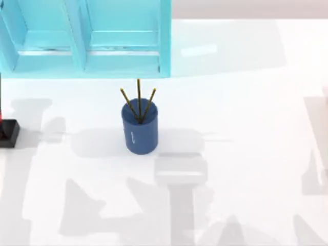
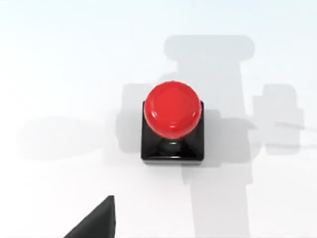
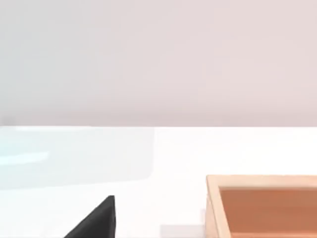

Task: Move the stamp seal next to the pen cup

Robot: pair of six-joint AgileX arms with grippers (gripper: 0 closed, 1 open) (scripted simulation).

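Observation:
The stamp seal (image 1: 7,133) stands at the table's far left edge, cut off by the top view's border. In the left wrist view the stamp seal (image 2: 172,121) is upright, a black square base under a glossy red knob. A black part of my left gripper (image 2: 96,223) shows some way short of it, not touching. The pen cup (image 1: 139,128), dark blue with three thin pencils, stands left of the table's middle, well to the right of the seal. A black part of my right gripper (image 3: 96,223) hangs over bare white table.
A large translucent cyan shelf unit (image 1: 84,36) fills the back left, just behind the cup. A shallow wooden box (image 3: 262,208) lies on the table in the right wrist view. Grey arm shadows fall across the white tabletop (image 1: 246,102).

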